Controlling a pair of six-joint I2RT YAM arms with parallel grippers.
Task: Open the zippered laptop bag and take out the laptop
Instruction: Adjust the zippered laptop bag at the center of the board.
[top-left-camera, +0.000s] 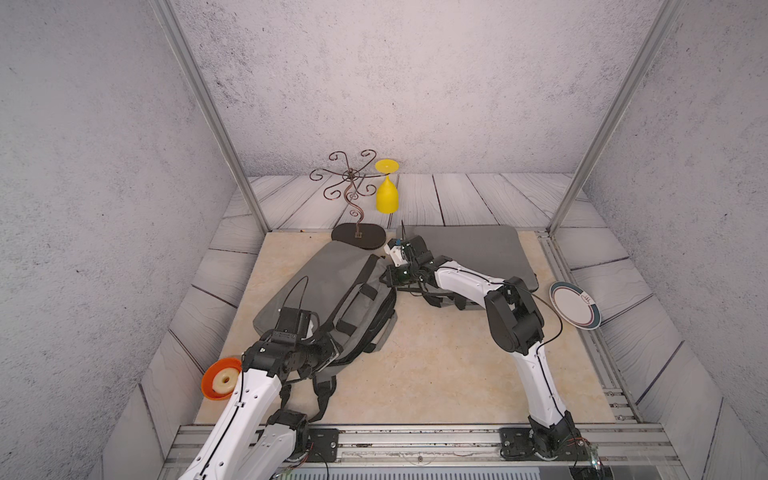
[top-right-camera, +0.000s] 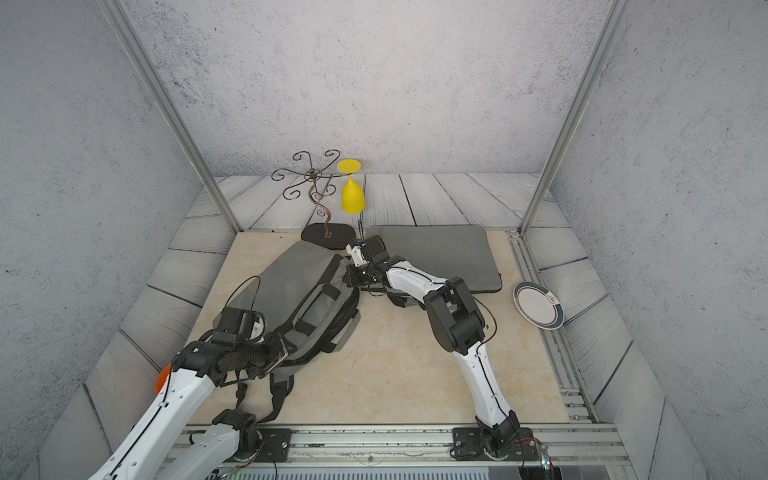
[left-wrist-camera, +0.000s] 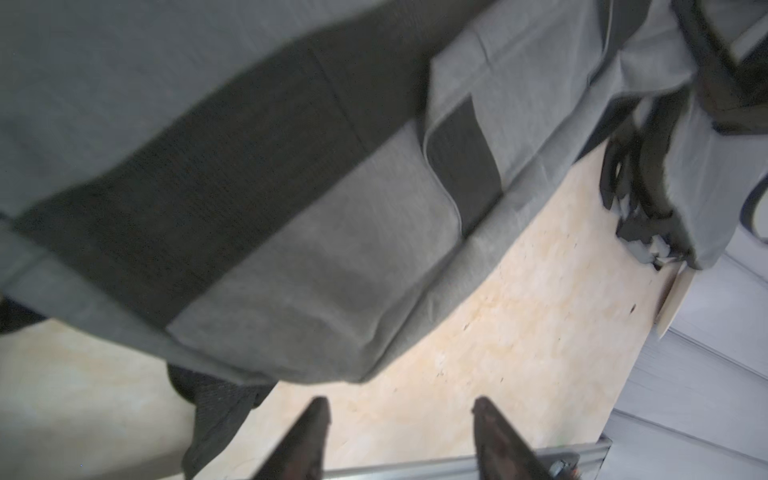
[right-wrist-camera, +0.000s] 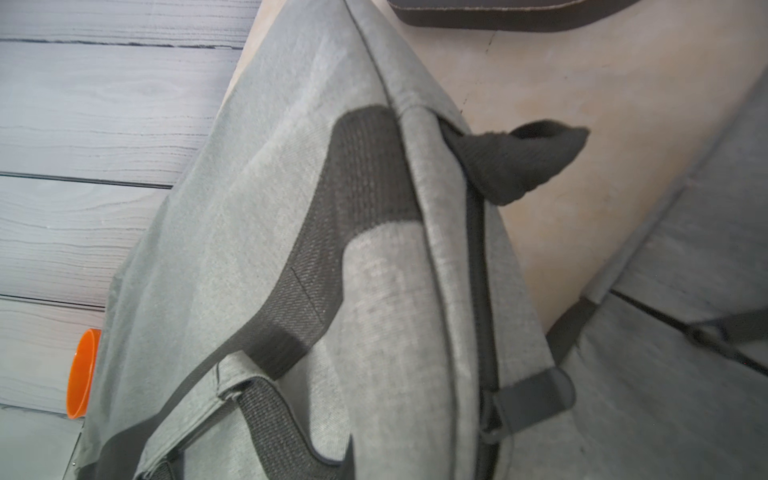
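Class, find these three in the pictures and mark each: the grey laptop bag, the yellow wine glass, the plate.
grey laptop bag (top-left-camera: 320, 270), in a top view, on its plain upper panel.
yellow wine glass (top-left-camera: 387, 198), in a top view, on its bowl.
plate (top-left-camera: 574, 304), in a top view, on its white centre.

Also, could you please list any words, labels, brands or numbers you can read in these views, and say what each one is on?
None can be read.
Plate: a small dark red mark near its rim, too small to read in both top views.
Grey strapped bag and flat grey case: no label or brand shows.
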